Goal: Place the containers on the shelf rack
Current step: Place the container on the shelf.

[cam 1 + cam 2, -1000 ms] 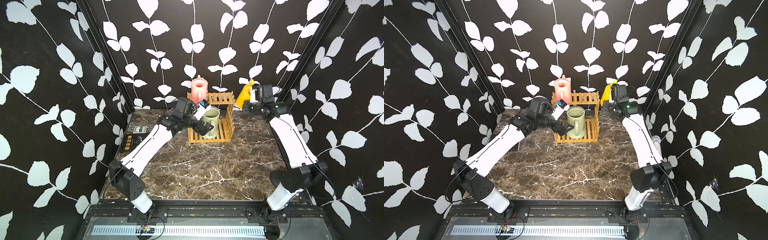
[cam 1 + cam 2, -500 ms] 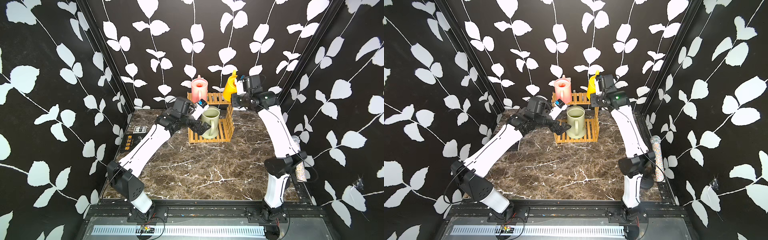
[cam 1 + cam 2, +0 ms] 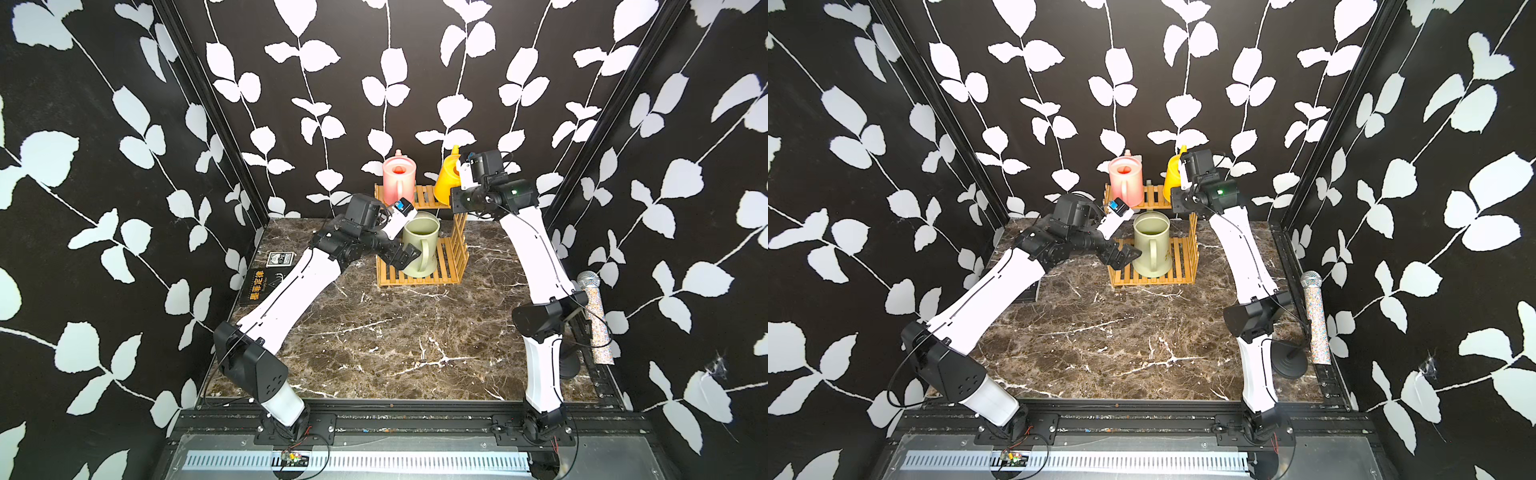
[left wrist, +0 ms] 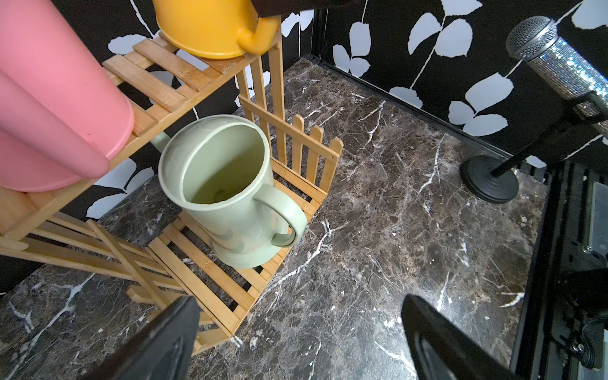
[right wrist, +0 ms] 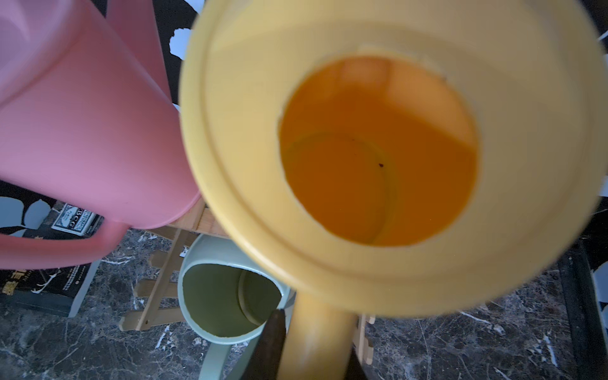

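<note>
Right hand pinches the yellow can by its handle. The can is upright over the right end of the shelf rack top tier, pink can just beside. Straight down to seat it, I'd say. Left hand spread, empty — near the green can.

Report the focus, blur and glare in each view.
Right wrist view: the yellow watering can fills the frame, its rim smeared and soft, the pink watering can soft too, the marble table below sharper. Left wrist view: green watering can and bamboo rack crisp, the left end effector dark and blurred, the glittery microphone sparkling. In both top views: even light, sharp, no strong glare.
</note>
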You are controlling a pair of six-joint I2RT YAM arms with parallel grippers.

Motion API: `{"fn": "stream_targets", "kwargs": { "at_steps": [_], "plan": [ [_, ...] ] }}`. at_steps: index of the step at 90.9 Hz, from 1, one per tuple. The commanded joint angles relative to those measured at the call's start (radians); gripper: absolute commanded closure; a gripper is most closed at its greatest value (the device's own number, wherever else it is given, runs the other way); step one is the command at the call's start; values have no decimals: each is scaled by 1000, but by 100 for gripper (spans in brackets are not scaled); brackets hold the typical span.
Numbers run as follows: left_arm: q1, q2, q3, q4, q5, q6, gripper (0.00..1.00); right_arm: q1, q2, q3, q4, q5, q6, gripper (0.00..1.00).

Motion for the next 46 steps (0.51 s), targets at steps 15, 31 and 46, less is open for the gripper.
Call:
{"fn": "stream_targets", "kwargs": {
  "at_steps": [15, 31, 46],
  "plan": [
    [8, -42, -13, -4, 6, 10, 1, 34, 17, 40, 38, 8, -12, 91],
    [8, -42, -20, 0, 8, 8, 1, 45, 19, 49, 22, 37, -40, 86],
    [7, -42, -19, 1, 8, 8, 2, 46, 13, 54, 4, 87, -47, 80]
  ]
}}
